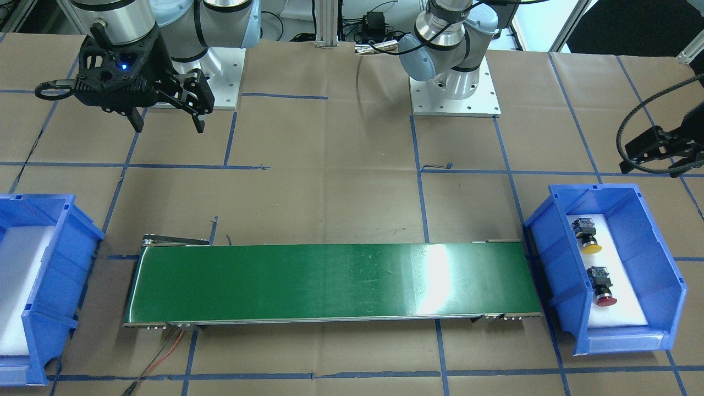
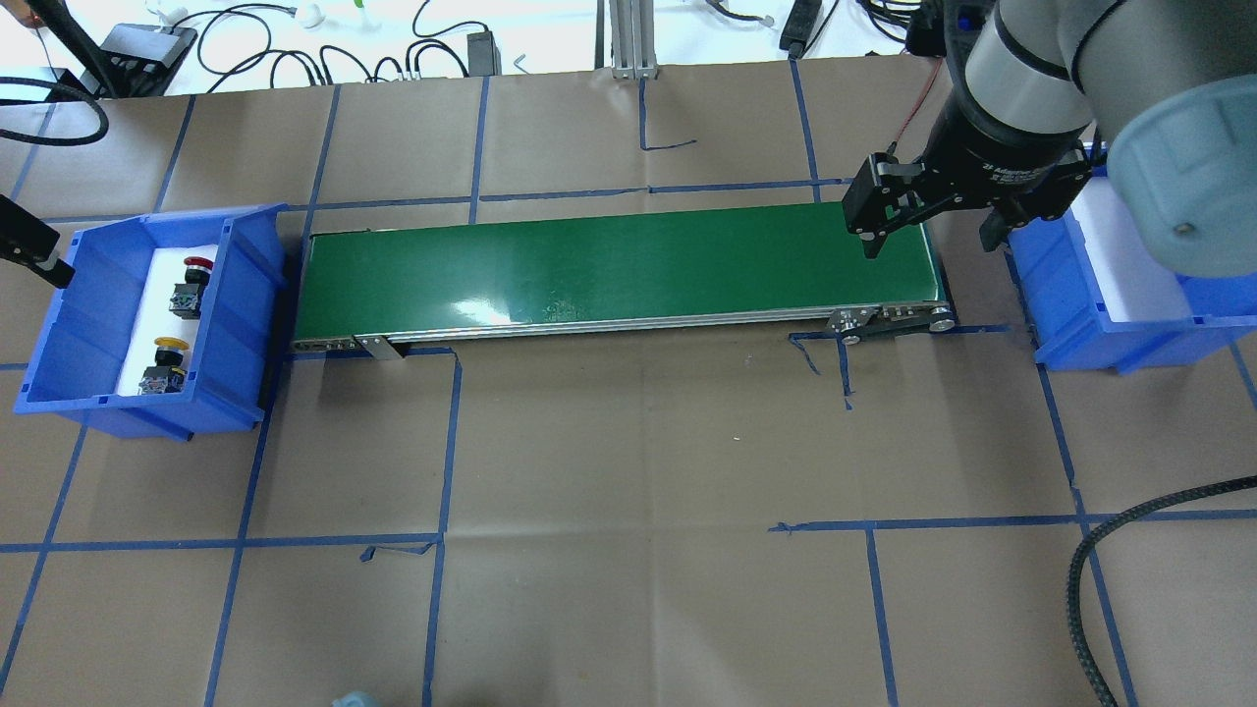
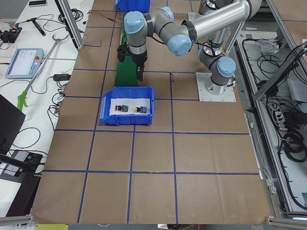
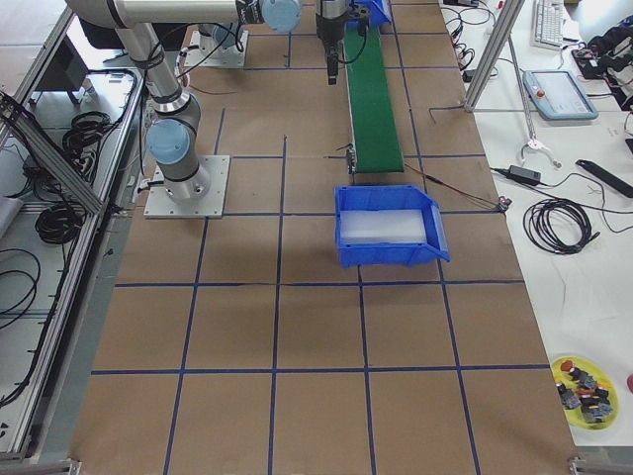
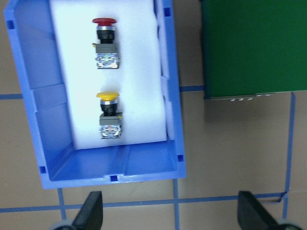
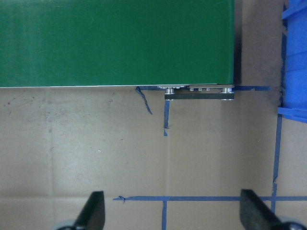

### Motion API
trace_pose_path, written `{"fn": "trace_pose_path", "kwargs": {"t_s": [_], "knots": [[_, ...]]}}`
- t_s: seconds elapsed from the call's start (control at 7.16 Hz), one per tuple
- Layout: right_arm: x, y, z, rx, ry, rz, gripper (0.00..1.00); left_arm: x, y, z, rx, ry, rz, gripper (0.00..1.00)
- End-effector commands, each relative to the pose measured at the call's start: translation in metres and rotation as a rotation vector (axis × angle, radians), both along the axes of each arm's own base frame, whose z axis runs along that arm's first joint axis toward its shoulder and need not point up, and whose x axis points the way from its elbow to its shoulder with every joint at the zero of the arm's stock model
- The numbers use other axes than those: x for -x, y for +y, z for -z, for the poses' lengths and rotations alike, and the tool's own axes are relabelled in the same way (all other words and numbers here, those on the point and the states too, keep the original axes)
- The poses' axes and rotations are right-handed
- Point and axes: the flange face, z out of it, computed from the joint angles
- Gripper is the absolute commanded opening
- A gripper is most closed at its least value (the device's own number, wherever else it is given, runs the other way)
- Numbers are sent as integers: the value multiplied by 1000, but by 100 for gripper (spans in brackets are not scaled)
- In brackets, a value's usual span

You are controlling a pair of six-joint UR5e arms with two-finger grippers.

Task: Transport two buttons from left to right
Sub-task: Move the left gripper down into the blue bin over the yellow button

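Observation:
Two buttons lie on white foam in the blue left bin [image 2: 241,324]: the red-capped button [image 2: 191,285] [image 5: 105,43] and the yellow-capped button [image 2: 165,368] [image 5: 109,117]. In the front view the yellow one [image 1: 587,234] lies nearer the robot than the red one [image 1: 602,286]. My left gripper [image 5: 172,213] hangs high, open and empty, on the robot's side of that bin. My right gripper [image 1: 168,118] [image 2: 928,236] is open and empty above the table on the robot's side of the right end of the green conveyor belt [image 2: 619,265].
The blue right bin [image 2: 1080,314] [image 1: 55,286] holds only white foam. Brown paper with blue tape lines covers the table. A black cable [image 2: 1090,589] loops in at the near right. A yellow dish of spare buttons [image 4: 584,388] sits on a side bench.

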Motion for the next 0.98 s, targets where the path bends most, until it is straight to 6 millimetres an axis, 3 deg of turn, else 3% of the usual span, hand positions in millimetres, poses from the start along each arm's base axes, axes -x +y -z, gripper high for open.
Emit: {"fn": "trace_pose_path", "kwargs": {"t_s": [0.0,0.56,0.84], "knots": [[0,0,0,0,0,-1,100,-16,-1,34,1,5,0,100],[0,0,0,0,0,1,100,-7,6,131,81,-46,-28,100],[0,0,0,0,0,1,100,-11,-1,162,78,-42,-26,100]]}}
